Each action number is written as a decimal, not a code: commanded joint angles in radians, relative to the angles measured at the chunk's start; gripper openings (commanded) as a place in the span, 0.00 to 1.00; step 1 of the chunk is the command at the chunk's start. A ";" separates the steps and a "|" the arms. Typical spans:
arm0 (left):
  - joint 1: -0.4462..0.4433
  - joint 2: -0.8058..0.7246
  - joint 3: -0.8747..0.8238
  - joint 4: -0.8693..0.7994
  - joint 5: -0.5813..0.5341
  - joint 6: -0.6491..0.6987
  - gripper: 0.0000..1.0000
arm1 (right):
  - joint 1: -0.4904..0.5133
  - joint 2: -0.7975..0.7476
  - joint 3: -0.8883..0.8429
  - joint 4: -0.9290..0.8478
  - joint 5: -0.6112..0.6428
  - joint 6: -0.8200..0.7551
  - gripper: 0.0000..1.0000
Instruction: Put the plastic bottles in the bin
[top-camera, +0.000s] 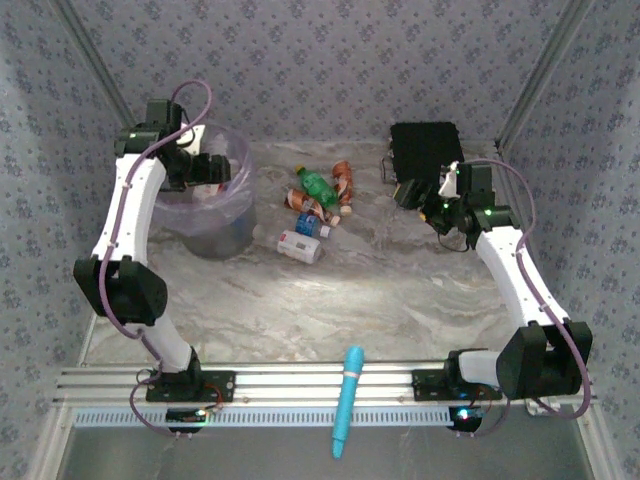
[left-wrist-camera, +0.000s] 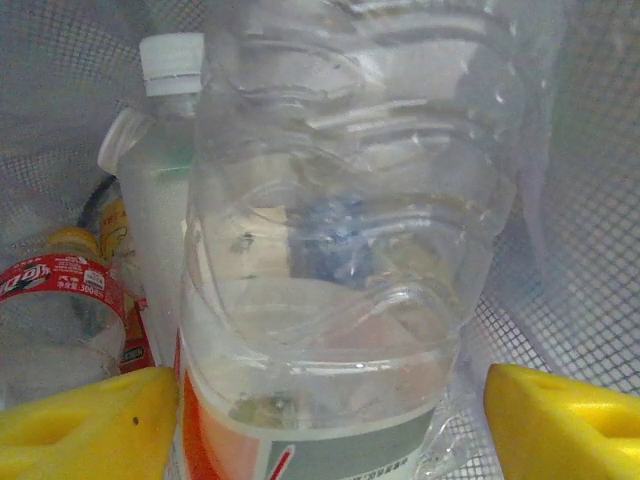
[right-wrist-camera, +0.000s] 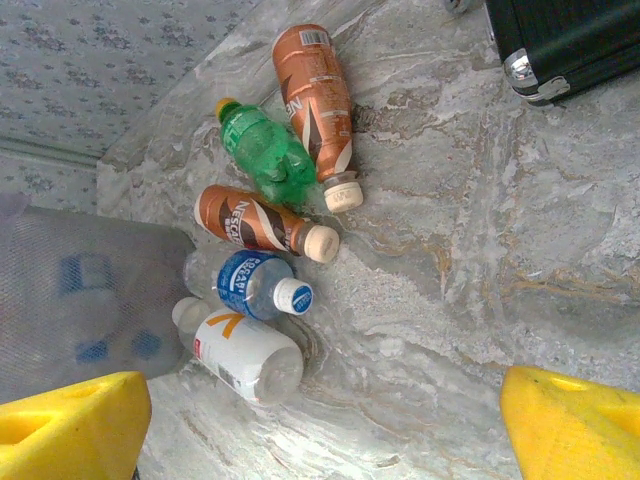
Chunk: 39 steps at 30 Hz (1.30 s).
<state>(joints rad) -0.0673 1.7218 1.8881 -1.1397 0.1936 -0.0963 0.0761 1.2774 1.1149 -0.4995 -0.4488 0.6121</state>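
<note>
Straddling a clear bottle (left-wrist-camera: 350, 250), the left claw (left-wrist-camera: 330, 425) hangs over the bin (top-camera: 222, 238).

"NESC" on brown bottle (right-wrist-camera: 262, 222); other labels unreadable.

White arms (top-camera: 130, 212), black joints (top-camera: 126, 290), purple cables (top-camera: 208, 100)

Walls (top-camera: 330, 70) papered in pale lavender-grey with a small repeating floral sprig close the space on three sides: back, left and right. Slim metal posts (top-camera: 95, 60) slant up at the two far corners. The table (top-camera: 350, 300) has a marbled top, grey veined with beige, brightest in a washed-out patch near its middle. Along its near edge lie grooved aluminium rails (top-camera: 320, 382), with a pale ribbed strip (top-camera: 300, 416) just below them.
</note>
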 joint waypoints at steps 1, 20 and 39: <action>-0.021 -0.022 -0.034 0.012 0.036 -0.025 0.81 | -0.002 0.011 0.003 -0.008 -0.023 -0.006 0.92; -0.020 -0.050 0.152 -0.071 -0.061 0.019 1.00 | 0.281 0.362 0.280 -0.075 0.349 -0.169 0.81; -0.152 -0.521 -0.265 0.284 0.078 -0.256 1.00 | 0.381 0.992 0.796 -0.206 0.604 -0.164 0.73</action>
<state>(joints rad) -0.2173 1.2358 1.6493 -0.9264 0.2440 -0.2920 0.4515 2.2086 1.8301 -0.6521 0.1020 0.4397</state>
